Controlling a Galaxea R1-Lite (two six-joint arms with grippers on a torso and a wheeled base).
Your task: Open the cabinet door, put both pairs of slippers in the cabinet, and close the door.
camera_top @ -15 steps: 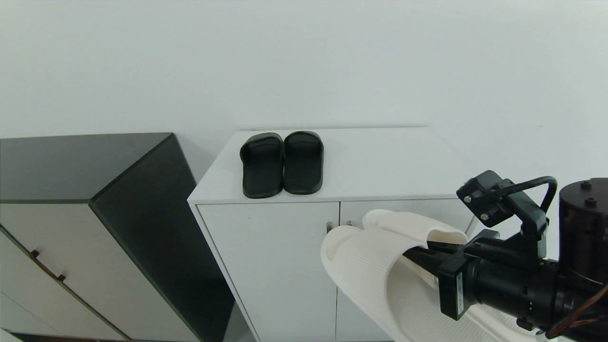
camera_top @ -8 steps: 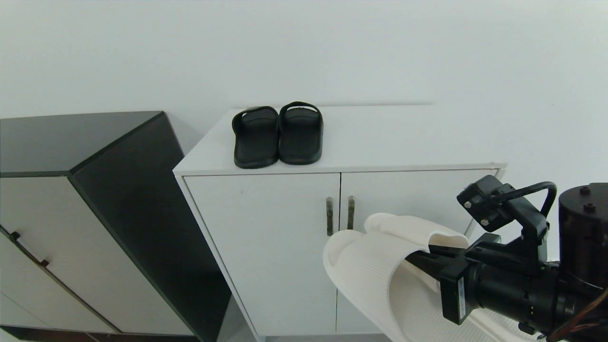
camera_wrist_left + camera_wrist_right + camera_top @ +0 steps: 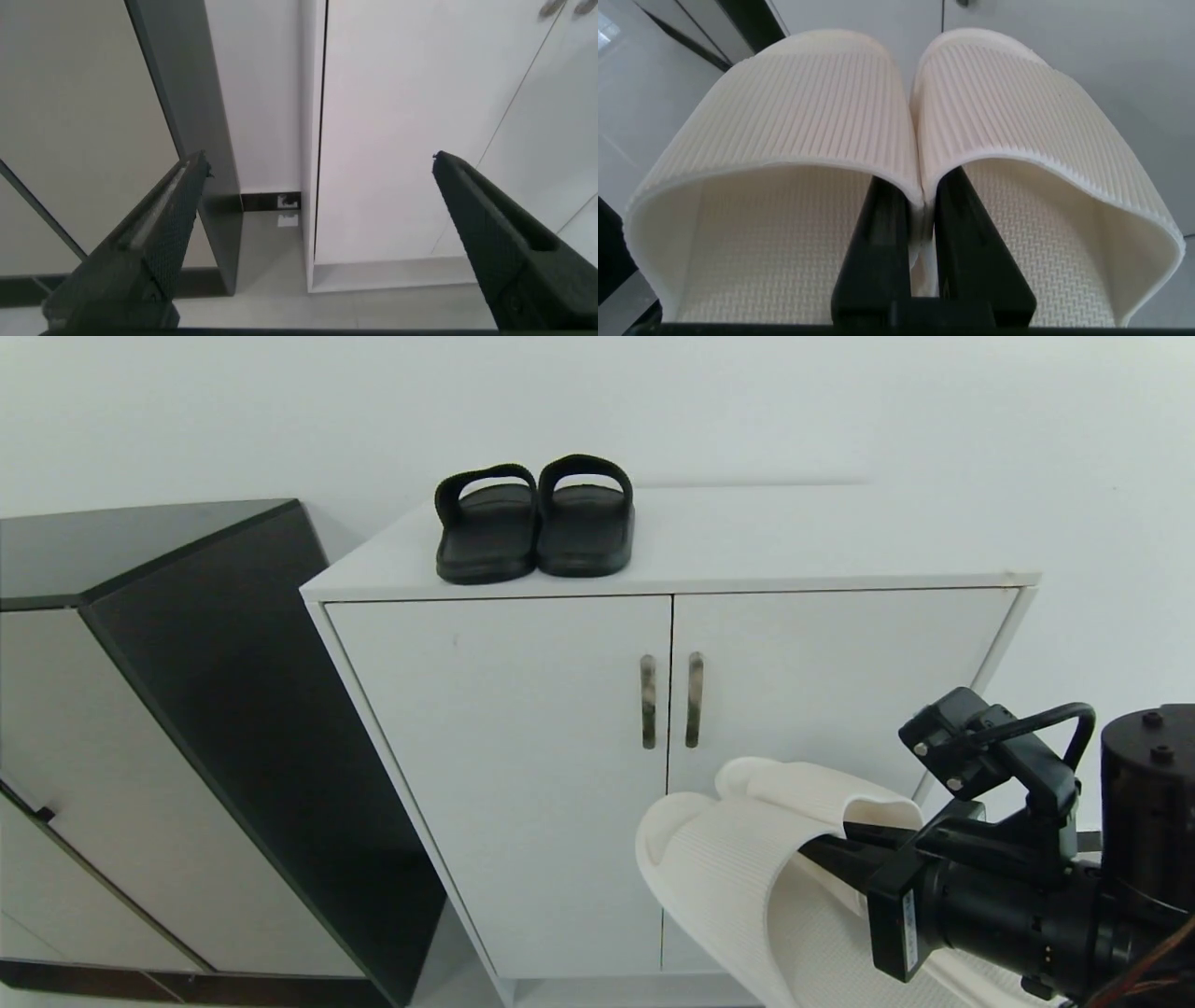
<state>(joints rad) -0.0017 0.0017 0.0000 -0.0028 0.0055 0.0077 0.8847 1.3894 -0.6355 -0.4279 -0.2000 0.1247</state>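
Two pairs unstowed, cabinet (image 3: 523, 784) shut: right gripper (image 3: 826, 849) pinches white slippers (image 3: 728, 877); black slippers (image 3: 534, 523) on top, eleven o'clock; left gripper (image 3: 318, 163) agape.

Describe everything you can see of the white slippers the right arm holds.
The white slippers are a cream pair with ribbed upper straps and dimpled footbeds, and they look like soft foam. They lie side by side with their inner walls pinched together by the right tool, which has one finger under each strap. Held in the air and tilted, their far ends point toward the cabinet, low in front of its shut doors.
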